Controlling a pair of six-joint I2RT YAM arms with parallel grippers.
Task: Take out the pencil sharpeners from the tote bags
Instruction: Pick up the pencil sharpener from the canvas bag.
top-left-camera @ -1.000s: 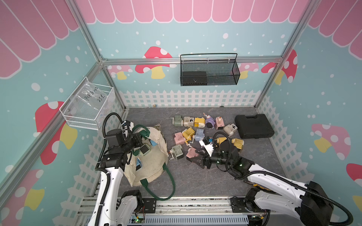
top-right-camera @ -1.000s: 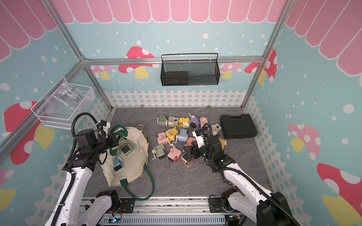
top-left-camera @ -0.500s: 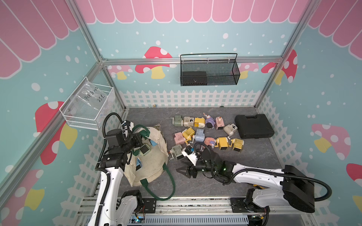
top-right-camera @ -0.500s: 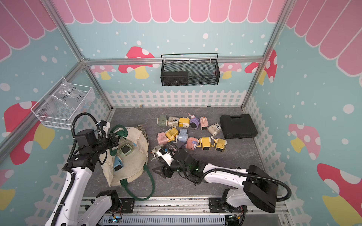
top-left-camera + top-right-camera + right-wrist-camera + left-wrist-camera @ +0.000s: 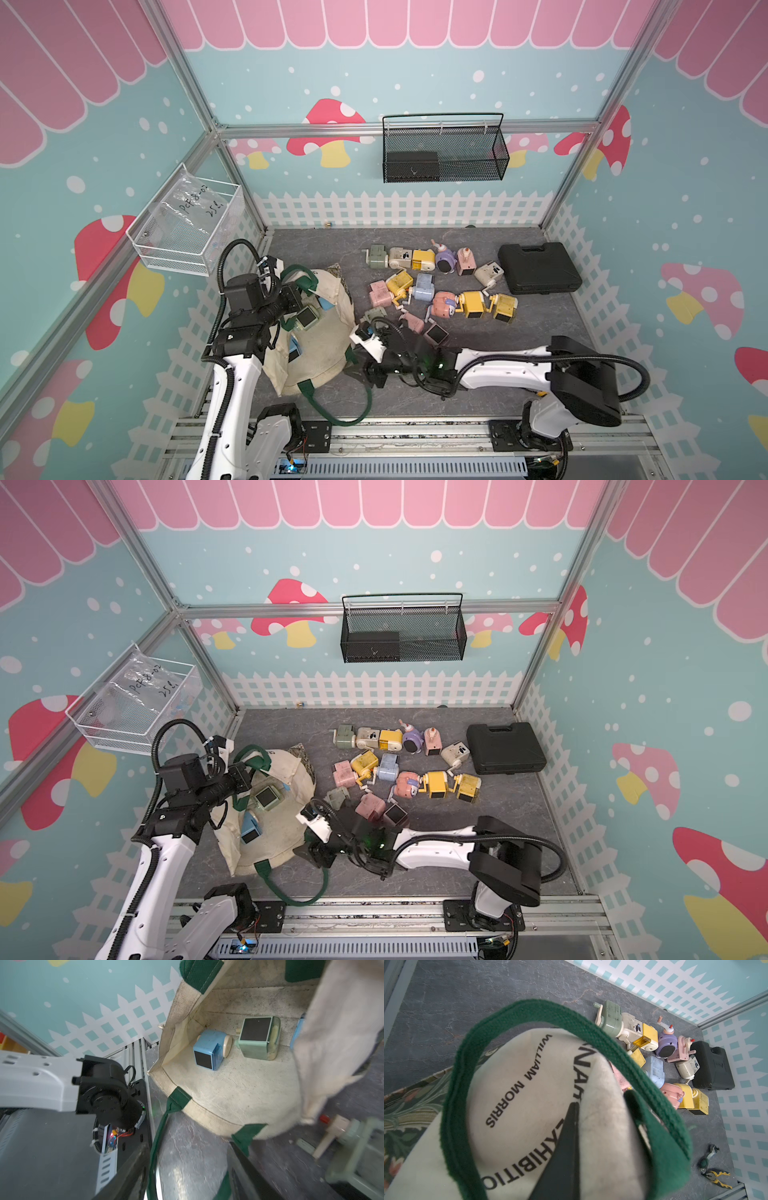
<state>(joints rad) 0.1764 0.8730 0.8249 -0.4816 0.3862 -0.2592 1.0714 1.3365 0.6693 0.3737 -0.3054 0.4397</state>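
The cream tote bag (image 5: 320, 353) (image 5: 282, 829) lies on its side on the grey floor, mouth towards the right arm. My left gripper (image 5: 297, 301) (image 5: 602, 1118) is shut on the canvas rim beside a green handle (image 5: 591, 1028), holding the mouth up. Inside lie a blue pencil sharpener (image 5: 209, 1051) (image 5: 294, 351) and a green one (image 5: 259, 1036) (image 5: 307, 320), with a sliver of another blue one (image 5: 297, 1030) behind the hanging canvas. My right gripper (image 5: 361, 365) (image 5: 187, 1167) is at the bag's mouth, open, with only floor and a green strap between its fingers. Several sharpeners (image 5: 419, 286) lie on the floor.
A flat black case (image 5: 536, 268) lies at the back right, past the sharpener pile. A black mesh basket (image 5: 442, 153) hangs on the back wall and a white wire basket (image 5: 187, 226) on the left wall. Yellow-handled pliers (image 5: 716, 1176) lie by the front right fence.
My right arm has swung left and forward, away from the sharpener pile and up to the bag's mouth. The left arm and the bag have stayed still.
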